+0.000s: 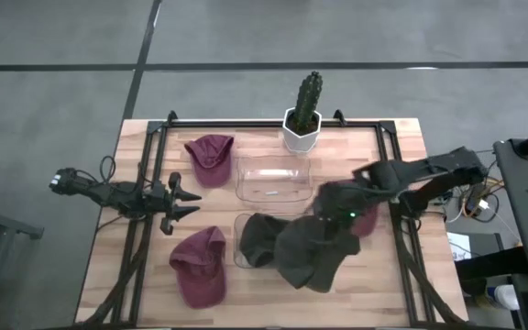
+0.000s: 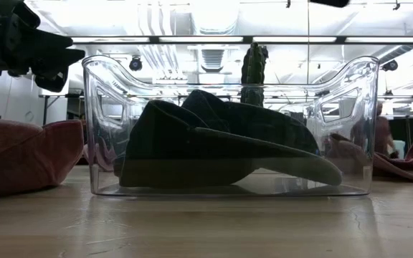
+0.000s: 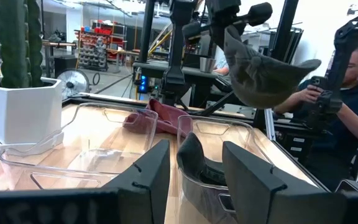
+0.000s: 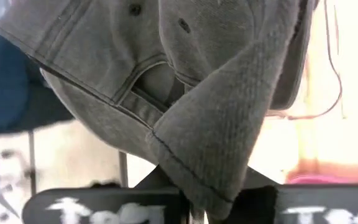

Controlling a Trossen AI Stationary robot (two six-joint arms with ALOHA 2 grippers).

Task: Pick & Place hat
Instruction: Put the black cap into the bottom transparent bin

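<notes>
Carry step. My right jaws clamped on grey hat, hanging above front bin, where one hat lies already. Left jaws parted, empty, waiting. Next: centre over bin, lower, release.

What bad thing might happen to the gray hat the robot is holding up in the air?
1. The right gripper pinches only an edge of the gray hat, so it may slip and drop.
2. The near clear bin already holds a dark hat that fills most of it, so the gray one might catch on the rim and hang over.
3. A maroon hat lies just beside the bin, under the arm; a low swing might drag it.
</notes>
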